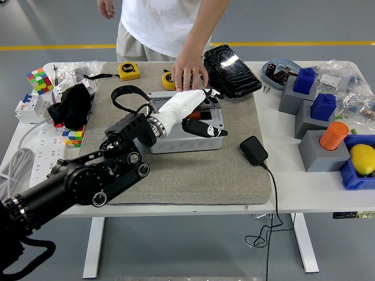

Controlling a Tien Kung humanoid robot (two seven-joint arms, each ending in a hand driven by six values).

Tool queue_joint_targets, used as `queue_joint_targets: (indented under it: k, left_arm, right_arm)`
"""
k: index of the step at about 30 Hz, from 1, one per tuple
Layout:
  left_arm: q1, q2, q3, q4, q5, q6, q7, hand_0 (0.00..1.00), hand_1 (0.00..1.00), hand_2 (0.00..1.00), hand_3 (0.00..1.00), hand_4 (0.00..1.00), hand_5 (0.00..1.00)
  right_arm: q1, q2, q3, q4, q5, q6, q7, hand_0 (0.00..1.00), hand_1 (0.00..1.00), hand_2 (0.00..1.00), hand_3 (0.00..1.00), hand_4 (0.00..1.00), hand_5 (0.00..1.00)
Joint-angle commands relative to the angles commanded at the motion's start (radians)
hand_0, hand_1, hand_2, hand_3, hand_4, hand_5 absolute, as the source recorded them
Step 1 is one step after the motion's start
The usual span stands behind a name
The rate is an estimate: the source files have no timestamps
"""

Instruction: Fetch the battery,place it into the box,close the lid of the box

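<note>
The grey box (187, 138) sits on the grey mat (193, 175) in the head view. Its clear lid (202, 108) lies low over the box, almost flat. Through the lid a strip of the red battery (201, 115) shows inside. My left hand (202, 114), white with black fingertips, rests on top of the lid with its fingers spread and holds nothing. A person's hand (190, 69) touches the box's far edge from across the table. My right arm is out of the picture.
A black wrapped pack (232, 70) lies behind the box and a black adapter (254, 150) with its cable to the right. Two yellow tape measures (129, 71), a black strap (124, 95), black cloth (72, 105) and a colour cube (40, 80) are left. Grey blocks (319, 153) and a yellow fruit (363, 158) stand right.
</note>
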Motion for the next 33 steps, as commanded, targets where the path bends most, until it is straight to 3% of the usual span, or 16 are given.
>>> queue_joint_targets:
  k: [9,15,19,23,31,33]
  left_arm:
    - [0.034,0.015,-0.034,-0.055,-0.019,-0.013,0.007,0.598,0.722,0.767,0.812,0.998,0.453]
    - [0.12,0.027,-0.163,-0.144,-0.06,0.005,-0.036,0.594,0.721,0.766,0.813,0.998,0.453]
    - [0.2,0.028,-0.272,-0.2,-0.174,0.029,-0.103,0.616,0.719,0.754,0.797,0.998,0.45]
    - [0.264,0.031,-0.355,-0.221,-0.283,0.033,-0.179,0.629,0.71,0.724,0.771,0.998,0.447]
    - [0.379,0.041,-0.484,-0.25,-0.491,0.032,-0.224,0.604,0.687,0.7,0.741,0.998,0.441]
    - [0.404,0.049,-0.515,-0.259,-0.502,0.032,-0.231,0.604,0.687,0.7,0.741,0.998,0.441]
  right_arm:
    - [0.002,0.003,0.001,0.0,-0.002,-0.001,0.001,0.545,0.601,0.592,0.544,0.924,0.488]
    - [0.004,0.003,0.002,-0.001,0.0,-0.001,0.001,0.546,0.601,0.592,0.544,0.924,0.488]
    - [0.005,0.001,0.001,-0.002,0.001,0.0,0.001,0.546,0.601,0.592,0.544,0.924,0.488]
    - [0.008,0.001,0.0,-0.002,0.001,0.0,0.001,0.546,0.601,0.592,0.544,0.924,0.488]
    - [0.015,-0.002,0.004,0.001,-0.005,0.001,0.003,0.546,0.601,0.592,0.544,0.924,0.488]
    - [0.015,-0.003,0.004,0.0,-0.004,0.0,0.003,0.546,0.601,0.592,0.544,0.924,0.488]
